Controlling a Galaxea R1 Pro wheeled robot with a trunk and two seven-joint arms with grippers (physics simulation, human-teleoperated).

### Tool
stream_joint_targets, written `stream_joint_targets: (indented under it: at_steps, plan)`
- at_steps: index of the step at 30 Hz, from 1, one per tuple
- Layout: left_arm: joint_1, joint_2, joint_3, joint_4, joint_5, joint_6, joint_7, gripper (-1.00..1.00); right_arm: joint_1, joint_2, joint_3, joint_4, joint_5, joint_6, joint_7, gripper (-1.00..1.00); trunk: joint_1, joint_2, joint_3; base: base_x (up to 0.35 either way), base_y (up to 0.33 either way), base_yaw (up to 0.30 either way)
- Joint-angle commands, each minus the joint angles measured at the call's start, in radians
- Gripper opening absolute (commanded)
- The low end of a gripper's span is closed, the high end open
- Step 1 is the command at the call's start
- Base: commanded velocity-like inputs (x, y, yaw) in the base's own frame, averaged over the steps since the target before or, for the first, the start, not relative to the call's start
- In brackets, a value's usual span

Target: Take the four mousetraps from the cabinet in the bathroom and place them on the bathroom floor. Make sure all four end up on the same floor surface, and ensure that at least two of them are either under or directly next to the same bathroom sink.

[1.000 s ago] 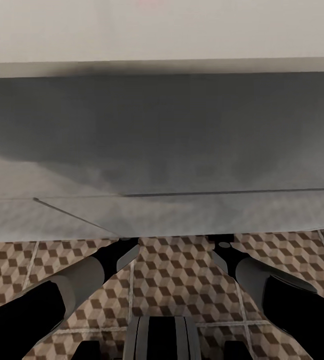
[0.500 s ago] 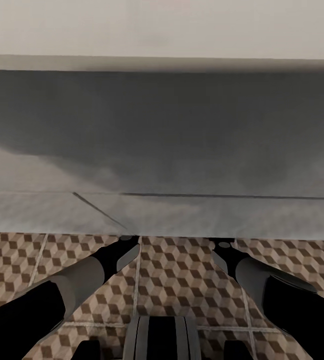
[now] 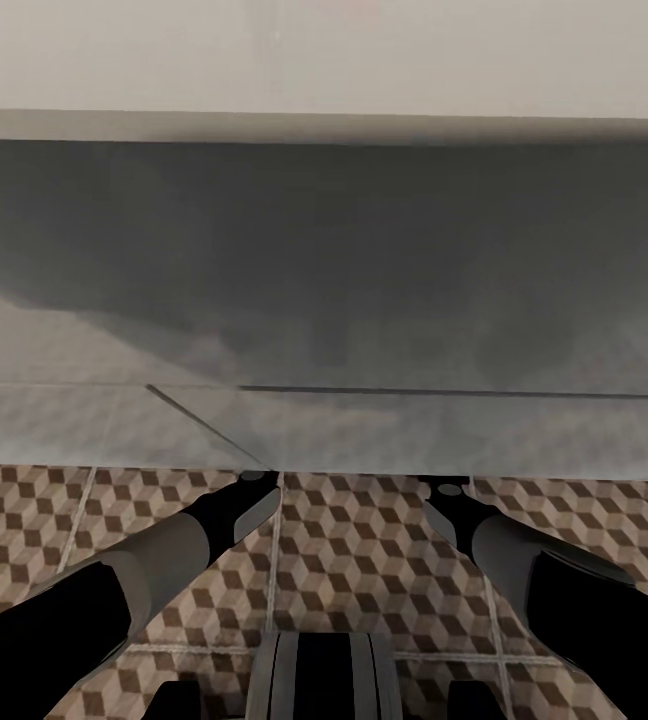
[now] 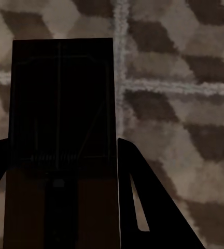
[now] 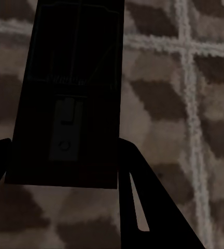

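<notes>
In the left wrist view my left gripper (image 4: 60, 155) is shut on a mousetrap (image 4: 63, 104), a dark flat slab with faint wire parts, held above the cube-patterned bathroom floor (image 4: 184, 104). The right wrist view shows my right gripper (image 5: 60, 150) shut on a second mousetrap (image 5: 73, 78) over the same tiles (image 5: 195, 114). In the head view both arms reach forward and down; the left gripper (image 3: 254, 490) and right gripper (image 3: 444, 495) end at the foot of a white flat-panelled vanity front (image 3: 324, 280) that lies in grey shadow. The cabinet and the other mousetraps are out of view.
The vanity's pale top (image 3: 324, 60) runs across the upper head view, close ahead of me. A thin seam (image 3: 414, 392) crosses its lower panel. Patterned floor tiles (image 3: 354, 550) lie between my arms and my base.
The whole head view shifted slightly between the earliest frame and the later ones, so the camera moved. Both arms and the held mousetraps keep their pose.
</notes>
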Motion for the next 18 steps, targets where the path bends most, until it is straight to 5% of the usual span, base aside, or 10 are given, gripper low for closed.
stream_joint_targets:
  at_steps: [1, 18]
  plan:
    - [-0.001, 0.0, -0.008, 0.0, 0.008, -0.005, 0.006, -1.0, 0.0, 0.0, 0.009, -0.001, -0.012, -0.003, -0.003, -1.0, 0.0, 0.0, -0.001, 0.0, 0.0, 0.0]
    - [-0.001, 0.0, 0.027, 0.0, 0.009, -0.005, 0.006, -1.0, 0.0, 0.0, 0.008, -0.001, -0.012, -0.003, -0.003, -1.0, 0.0, 0.0, -0.001, 0.0, 0.0, 0.0]
